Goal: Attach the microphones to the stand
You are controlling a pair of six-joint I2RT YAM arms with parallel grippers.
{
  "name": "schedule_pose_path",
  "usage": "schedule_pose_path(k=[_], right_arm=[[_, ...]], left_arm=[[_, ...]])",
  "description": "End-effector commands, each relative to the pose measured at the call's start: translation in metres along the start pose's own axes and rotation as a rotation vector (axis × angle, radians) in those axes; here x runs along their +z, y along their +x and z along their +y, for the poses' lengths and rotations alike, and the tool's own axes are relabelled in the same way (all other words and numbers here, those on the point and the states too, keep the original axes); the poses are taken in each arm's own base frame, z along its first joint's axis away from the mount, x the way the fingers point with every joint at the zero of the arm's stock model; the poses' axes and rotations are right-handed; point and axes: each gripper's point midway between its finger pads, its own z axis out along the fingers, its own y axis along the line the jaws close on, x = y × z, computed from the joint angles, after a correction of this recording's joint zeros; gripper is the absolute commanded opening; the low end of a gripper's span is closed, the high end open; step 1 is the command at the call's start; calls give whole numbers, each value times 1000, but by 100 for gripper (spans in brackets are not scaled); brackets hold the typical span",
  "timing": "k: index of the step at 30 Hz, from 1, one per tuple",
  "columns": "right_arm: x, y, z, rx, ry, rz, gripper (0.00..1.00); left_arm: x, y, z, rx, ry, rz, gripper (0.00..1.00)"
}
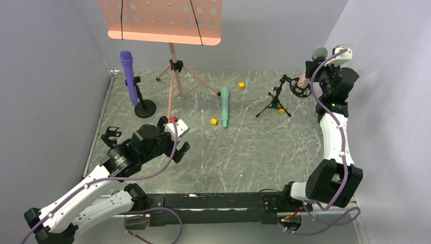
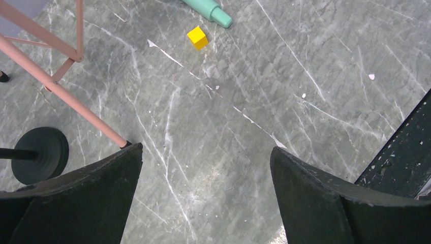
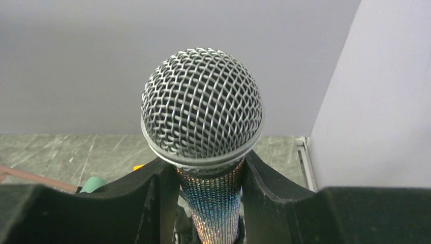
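Approx one of three done. The purple mic (image 1: 128,76) sits in the clip of the round-base stand (image 1: 145,108) at far left and looks attached.

The glittery mic (image 3: 203,101) is mid-step. The right gripper (image 3: 209,175) pinches its sparkly body just below the mesh head, fingers pressed on both sides. It holds the mic head-up at far right, close by the cradle of the small tripod stand (image 1: 275,101). Can't tell whether the tail end is seated in that cradle (the top view shows it in the ring, but not how firmly it sits).

The teal mic (image 1: 224,107) lies flat on the table (image 1: 244,152), mid-field, not attached to anything. A free black holder shows at left, beside the left arm, but whether it goes there is unclear.

The left gripper (image 2: 206,152) hovers well above bare table at front left, fingers spread wide, nothing btwn them.

Around: the pink music stand (image 1: 165,20) stands btwn the purple and teal mics. One leg ends near the left gripper, so a reach twd the teal mic probably has to skirt it. There are three small yellow cubes: one (image 1: 214,121) just beside the teal mic's tail, one (image 1: 242,85) near its head, one (image 1: 281,111) by a tripod foot.
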Motion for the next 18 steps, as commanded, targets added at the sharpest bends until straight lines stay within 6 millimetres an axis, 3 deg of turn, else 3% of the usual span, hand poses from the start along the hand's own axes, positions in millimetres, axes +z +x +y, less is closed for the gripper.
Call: schedule_pose_path(k=[1, 4, 9, 18], right_arm=[[-18, 79, 1, 163, 74, 252, 12], [-23, 81, -2, 165, 106, 254, 12], [-26, 106, 13, 210, 28, 333, 12], [-27, 148, 14, 201, -13, 434, 12]], left_arm=[[-2, -3, 3, -2, -12, -13, 99], [-2, -4, 2, -2, -7, -14, 99], [-2, -4, 2, -2, -9, -17, 99], [-3, -4, 3, -2, -12, -17, 99]])
